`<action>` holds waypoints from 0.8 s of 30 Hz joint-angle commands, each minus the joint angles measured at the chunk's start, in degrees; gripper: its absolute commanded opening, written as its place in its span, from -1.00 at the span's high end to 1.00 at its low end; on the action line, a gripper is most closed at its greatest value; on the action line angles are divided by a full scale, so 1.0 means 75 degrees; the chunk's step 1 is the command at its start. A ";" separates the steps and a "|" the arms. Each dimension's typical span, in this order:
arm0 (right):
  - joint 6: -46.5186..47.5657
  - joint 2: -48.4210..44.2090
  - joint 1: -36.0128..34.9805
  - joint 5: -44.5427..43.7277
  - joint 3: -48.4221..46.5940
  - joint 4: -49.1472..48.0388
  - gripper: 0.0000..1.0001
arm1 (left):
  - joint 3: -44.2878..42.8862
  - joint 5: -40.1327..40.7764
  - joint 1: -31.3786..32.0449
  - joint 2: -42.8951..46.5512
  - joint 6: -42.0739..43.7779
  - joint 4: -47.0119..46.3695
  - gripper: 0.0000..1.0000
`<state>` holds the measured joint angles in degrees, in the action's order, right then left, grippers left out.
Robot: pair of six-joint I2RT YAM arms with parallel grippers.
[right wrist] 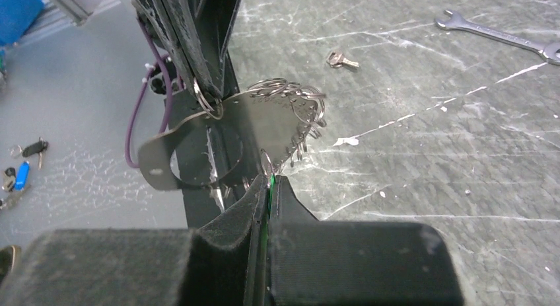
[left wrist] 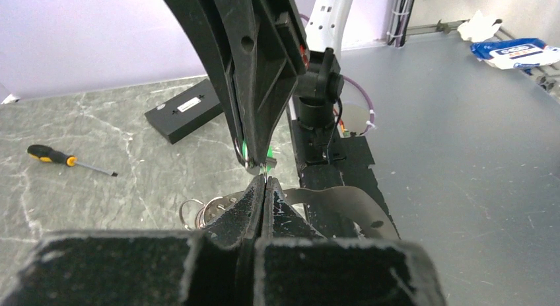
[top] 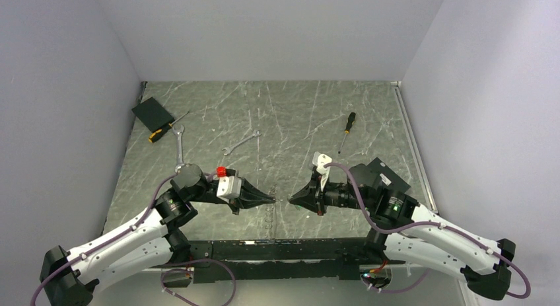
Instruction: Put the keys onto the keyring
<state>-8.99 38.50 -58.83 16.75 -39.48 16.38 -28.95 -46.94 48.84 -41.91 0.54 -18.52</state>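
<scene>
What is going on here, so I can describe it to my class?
Two robot arms meet tip to tip over the table. The right tool is shut on the green key. The left tool pinches a wire keyring beside a metal plate hung with rings. A silvery key lies on the table.

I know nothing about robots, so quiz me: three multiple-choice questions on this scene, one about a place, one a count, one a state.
1. Where is the loose silvery key? A on the table; B in the left gripper; C on a wrench.
2. How many screwdrivers show from above? A one; B two; C four.
3. The right gripper is: A wide open; B shut on the green key; C holding a wrench.
Answers: A, it lies flat there; B, one on each side; B, green shows between closed fingers.
</scene>
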 commanded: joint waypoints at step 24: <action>0.1304 0.0521 -0.1776 -0.1417 -0.1475 0.0836 1.00 | -0.1570 -0.2479 0.0007 -0.0553 0.1584 0.0565 1.00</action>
<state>-0.34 44.16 -71.61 9.67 -49.10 23.62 -39.03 -62.13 48.84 -46.94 6.68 -15.05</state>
